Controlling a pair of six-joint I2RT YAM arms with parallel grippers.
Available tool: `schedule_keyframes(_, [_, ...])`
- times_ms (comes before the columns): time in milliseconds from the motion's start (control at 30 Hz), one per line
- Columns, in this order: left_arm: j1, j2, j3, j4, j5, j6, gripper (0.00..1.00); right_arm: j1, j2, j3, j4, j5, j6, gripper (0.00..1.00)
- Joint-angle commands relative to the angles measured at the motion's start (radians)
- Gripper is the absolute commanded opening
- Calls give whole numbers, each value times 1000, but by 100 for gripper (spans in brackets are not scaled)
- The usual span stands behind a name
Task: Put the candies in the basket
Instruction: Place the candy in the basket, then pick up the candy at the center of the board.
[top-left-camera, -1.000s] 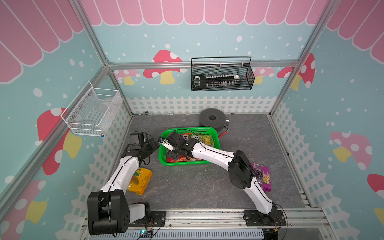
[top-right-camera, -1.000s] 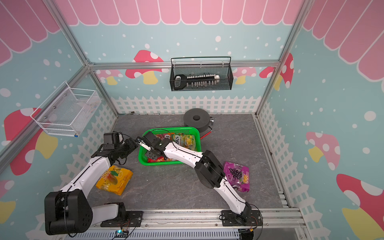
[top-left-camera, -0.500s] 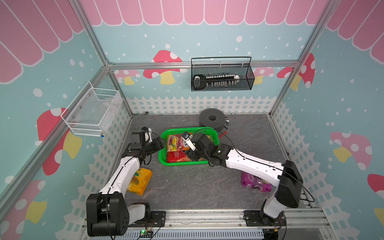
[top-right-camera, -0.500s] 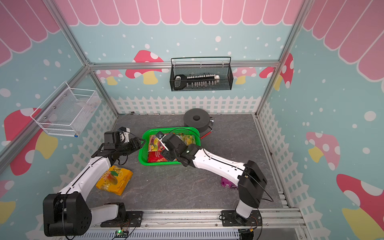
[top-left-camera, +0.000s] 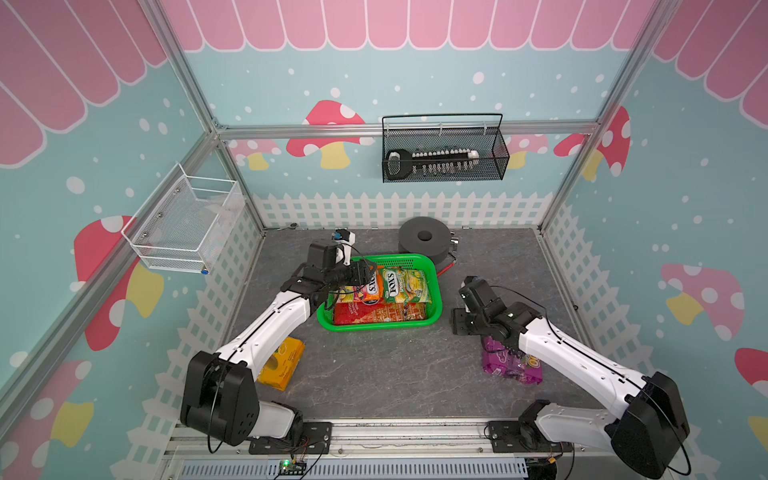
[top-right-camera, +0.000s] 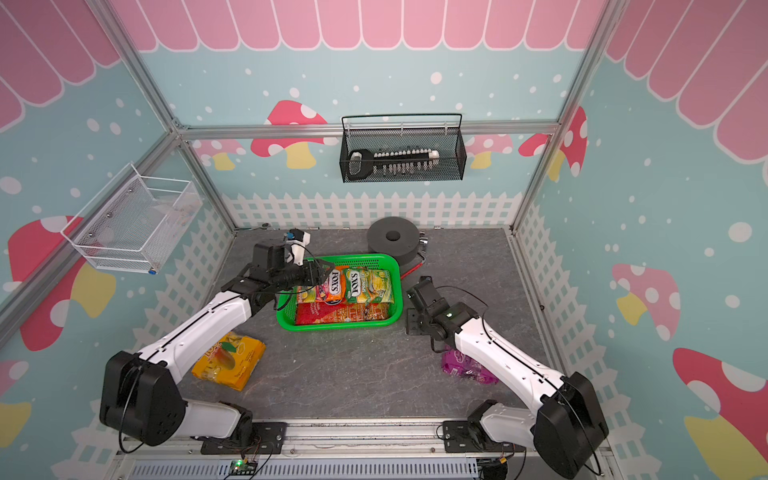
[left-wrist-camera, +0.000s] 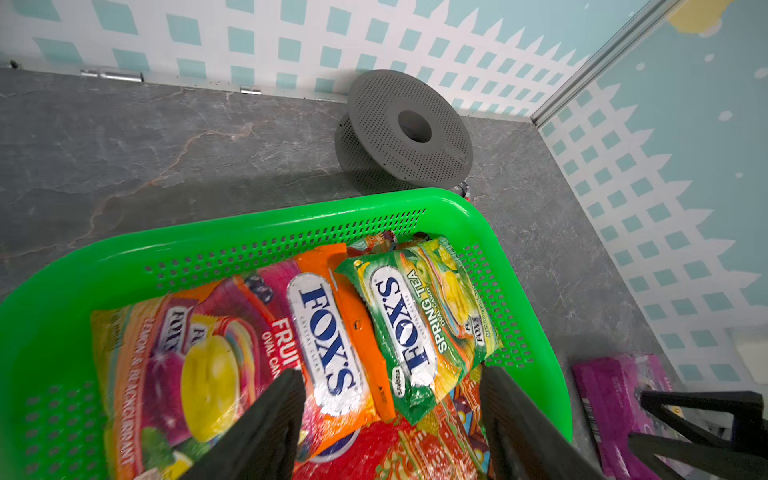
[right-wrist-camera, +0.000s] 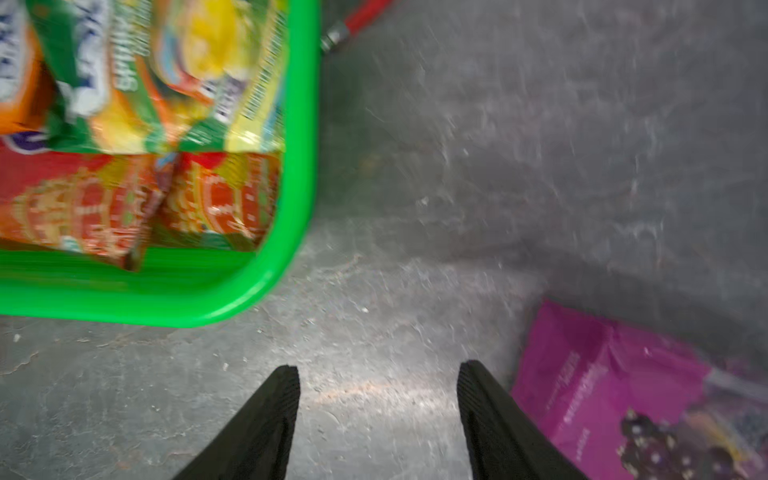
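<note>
Starting close in: spotting the yellow-orange bag (top-right-camera: 228, 359) flat on the surface (top-left-camera: 374, 374), seven o'clock from the basket (top-left-camera: 376, 327), untouched. Over at four o'clock, finding the purple bag (top-left-camera: 515, 368) half hidden under the right arm, with right jaws apart and empty above bare surface just beside it. Looks like the purple pick comes next, so: shift over the bag, drop low, straddle a short edge, pinch loose film rather than the lumpy middle, then lift well clear of the rim. Further out, counting four already in the basket: two red bags (top-left-camera: 374, 313), the orange bag (left-wrist-camera: 361, 332), the green-yellow bag (left-wrist-camera: 424, 316). Seeing left jaws apart too, gripping nothing, above the basket's nine o'clock end. Beyond, at one o'clock, a grey spool (top-left-camera: 424, 243); best left alone.
</note>
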Motion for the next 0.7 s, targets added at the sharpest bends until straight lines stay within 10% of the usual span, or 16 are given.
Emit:
schedule_keyframes(0, [-31,33,21,12,-112,78,70,-60,-15,-37,-67,-134,93,63])
schedule_keyframes(667, [-32,40,-39,32,-216,94,71,-210,37,-66,-135,31,84,58])
